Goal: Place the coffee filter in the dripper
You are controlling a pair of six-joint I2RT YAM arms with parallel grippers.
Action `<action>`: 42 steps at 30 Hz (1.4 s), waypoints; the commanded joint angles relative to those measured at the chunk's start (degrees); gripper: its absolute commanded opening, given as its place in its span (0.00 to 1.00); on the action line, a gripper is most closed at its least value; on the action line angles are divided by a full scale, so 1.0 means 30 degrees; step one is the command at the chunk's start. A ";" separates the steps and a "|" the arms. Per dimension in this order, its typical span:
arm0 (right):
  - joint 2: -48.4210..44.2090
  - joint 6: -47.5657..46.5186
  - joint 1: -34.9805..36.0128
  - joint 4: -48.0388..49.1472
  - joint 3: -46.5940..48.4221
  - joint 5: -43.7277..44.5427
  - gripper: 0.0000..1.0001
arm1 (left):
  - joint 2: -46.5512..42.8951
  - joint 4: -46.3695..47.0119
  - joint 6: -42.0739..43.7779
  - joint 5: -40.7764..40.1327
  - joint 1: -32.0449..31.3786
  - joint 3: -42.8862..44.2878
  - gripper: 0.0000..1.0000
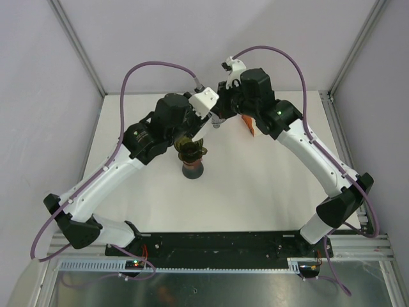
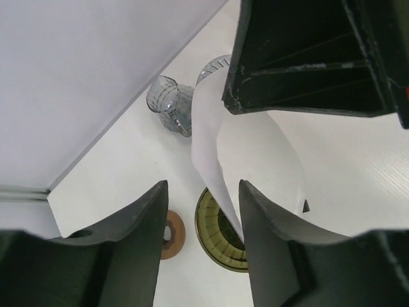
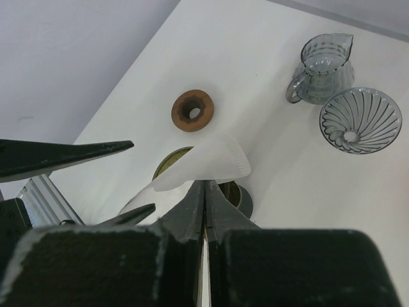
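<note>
- The right gripper (image 3: 204, 188) is pinching the white coffee filter (image 3: 208, 163); its fingers are pressed fully together on the paper's edge at lower centre of the right wrist view.
- The coffee filter is hanging in the air as a partly opened cone. It is sitting just above the olive dripper (image 2: 214, 246) and has not been seated in it.
- In the left wrist view the filter is running from the right gripper at upper right down to the gap between the left fingers.
- The left gripper (image 2: 203, 192) is standing with its fingers clearly apart, one on each side of the filter's lower part. It is not clamping the paper; whether one finger (image 2: 275, 243) is touching it cannot be told.
- The olive dripper is sitting upright on a dark base (image 1: 192, 171) at centre of the top view, directly below both grippers.
- A brown ring (image 3: 178, 110) is lying flat on the white table (image 3: 287, 192), just beside the olive dripper.
- A glass pitcher (image 3: 323, 70) and a clear ribbed glass cone (image 3: 377, 115) are standing side by side at upper right of the right wrist view, well apart from the olive dripper.
</note>
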 commanded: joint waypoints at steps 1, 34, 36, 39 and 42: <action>-0.0837 0.0112 0.0050 0.0833 -0.0120 -0.0618 0.00 | -0.0067 0.0590 0.0093 -0.0749 -0.0080 0.0306 0.47; -0.8267 -2.8779 0.5723 0.2765 -0.9465 -0.3231 0.73 | -0.2375 0.0032 -0.0853 0.5003 0.2514 -0.0826 0.00; -0.7679 -3.0086 0.6670 0.2973 -0.9466 -0.1396 0.74 | -0.2421 -0.0120 -0.0881 0.5271 0.2509 -0.0848 0.00; -0.6755 -3.1660 0.7521 0.3241 -0.9367 0.0675 0.74 | -0.2479 -0.0327 -0.0870 0.5508 0.2508 -0.0798 0.00; -0.5863 -3.2457 0.7781 0.3205 -0.8988 0.1776 0.73 | -0.2523 -0.0506 -0.0803 0.5670 0.2504 -0.0850 0.00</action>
